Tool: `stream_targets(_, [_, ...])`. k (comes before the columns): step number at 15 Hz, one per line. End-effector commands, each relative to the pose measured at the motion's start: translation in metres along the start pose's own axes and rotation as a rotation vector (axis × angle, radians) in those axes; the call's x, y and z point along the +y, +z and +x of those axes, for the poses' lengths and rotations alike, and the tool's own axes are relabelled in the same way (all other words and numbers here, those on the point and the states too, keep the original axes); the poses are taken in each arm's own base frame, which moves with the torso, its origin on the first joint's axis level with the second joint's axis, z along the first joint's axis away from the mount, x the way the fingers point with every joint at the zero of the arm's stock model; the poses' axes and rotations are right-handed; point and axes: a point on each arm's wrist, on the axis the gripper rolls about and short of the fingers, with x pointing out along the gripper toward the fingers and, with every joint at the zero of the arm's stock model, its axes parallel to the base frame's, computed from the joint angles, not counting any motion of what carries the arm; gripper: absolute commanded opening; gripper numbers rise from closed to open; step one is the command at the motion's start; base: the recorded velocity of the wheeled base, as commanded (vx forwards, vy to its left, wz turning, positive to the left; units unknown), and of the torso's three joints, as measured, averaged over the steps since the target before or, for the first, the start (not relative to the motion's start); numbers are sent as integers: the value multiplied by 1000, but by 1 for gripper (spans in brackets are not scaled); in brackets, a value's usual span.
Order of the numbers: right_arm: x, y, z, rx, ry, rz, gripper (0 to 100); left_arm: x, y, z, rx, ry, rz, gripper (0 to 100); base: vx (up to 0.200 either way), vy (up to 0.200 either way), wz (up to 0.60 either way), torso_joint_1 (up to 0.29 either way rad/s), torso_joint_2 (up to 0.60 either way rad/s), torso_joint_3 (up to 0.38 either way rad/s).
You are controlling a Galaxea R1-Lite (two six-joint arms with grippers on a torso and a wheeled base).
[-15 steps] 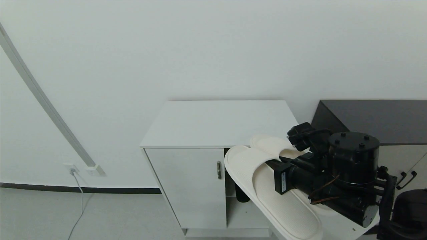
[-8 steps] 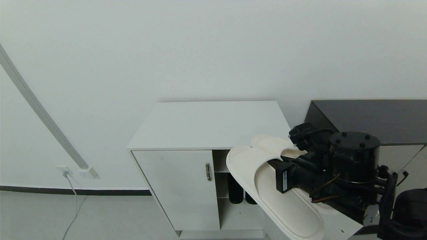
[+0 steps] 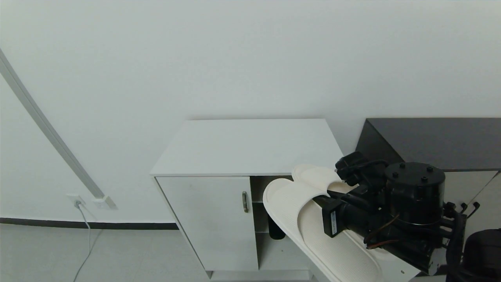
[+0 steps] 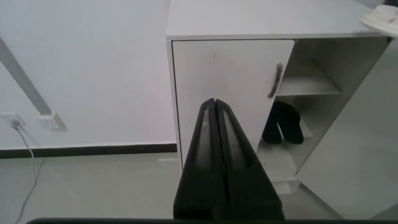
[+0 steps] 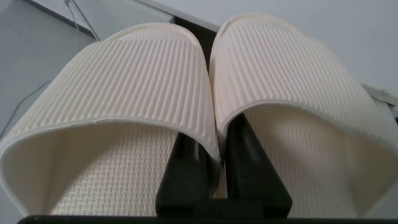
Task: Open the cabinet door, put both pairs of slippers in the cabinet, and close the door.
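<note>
Slippers of cream colour (image 3: 297,207), a pair lying side by side, are held in the air by the right gripper (image 5: 221,168) in front of the white cabinet (image 3: 242,145), toes towards it. In the right wrist view one finger reaches under the ribbed strap of each slipper, and the jaws are clamped on the two inner edges where the slippers touch. In the head view the toes overlap the upper part of the cabinet's open right side. The left door (image 3: 211,219) is shut, with its handle (image 3: 245,201) at the edge beside the opening. Inside, under a shelf (image 4: 314,84), a pair of black slippers (image 4: 286,121) lies on a lower one, ends reaching over its front edge. The left gripper (image 4: 214,118) hangs in front of the shut door, well apart from it, jaws pressed together with nothing between them. A dark worktop (image 3: 438,141) stands just to the right of the cabinet.
</note>
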Motion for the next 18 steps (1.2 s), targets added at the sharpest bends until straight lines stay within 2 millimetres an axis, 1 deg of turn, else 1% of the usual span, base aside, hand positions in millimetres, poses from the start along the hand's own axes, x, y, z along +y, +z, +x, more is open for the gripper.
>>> stream_targets(1, [0,-2,0,5,2,-2,0,0,0,0,1,0,0,0,0,0,0,0,0,0])
stream_targets(4, [2,-4,-1,13,9,-6,0,0,0,0,1,0,0,0,0,0,0,0,0,0])
stream_targets(6, [2,-5,-1,16,10,-7,0,0,0,0,1,0,0,0,0,0,0,-105,225,132])
stream_targets(13, [5,-6,-5,-7,22,-12,0,0,0,0,1,0,-1,0,0,0,0,-165,380,212])
stream_targets(18, [8,-8,-6,0,29,-16,0,0,0,0,1,0,-1,0,0,0,0,-224,537,314])
